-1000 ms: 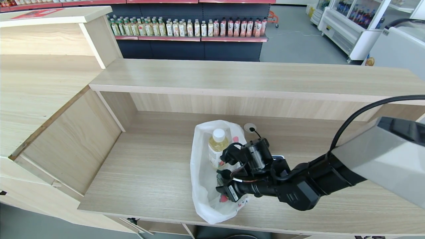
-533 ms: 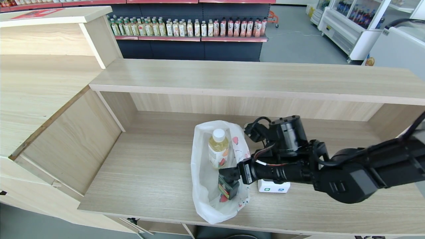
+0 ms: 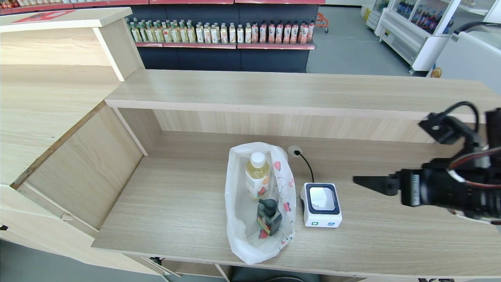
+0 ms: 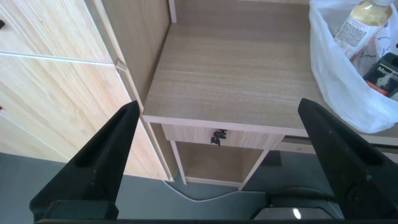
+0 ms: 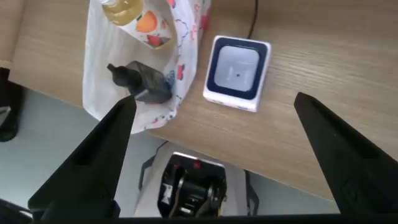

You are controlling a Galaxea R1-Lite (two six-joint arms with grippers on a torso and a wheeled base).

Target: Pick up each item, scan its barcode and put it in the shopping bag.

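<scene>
Right pincer is held above the counter, on the right side of the scanner and well apart from it. Its fingers are spread wide and nothing is gripped between them. In the head view the fingers are pointed toward the scanner.

Left pincer is positioned off the near left part of the counter, to the left of the bag. Its fingers are likewise spread and nothing is held.

The bag, white plastic with red print, is laid open on the counter just beside the scanner, on the scanner's left. Two items are contained in it:
- A drink bottle with yellow liquid and a white cap is placed in the far part of the bag.
- A dark bottle with a black pump top is placed in the near part, close to the drink bottle; whether the two touch cannot be told.

The scanner, a white unit with a dark-framed window facing up, is set flat on the counter. A black cable is run from its far side to a round port in the counter surface, just beyond the bag.

A raised ledge is fitted along the far side of the counter. Behind it, a shelf is stocked with rows of bottles.
</scene>
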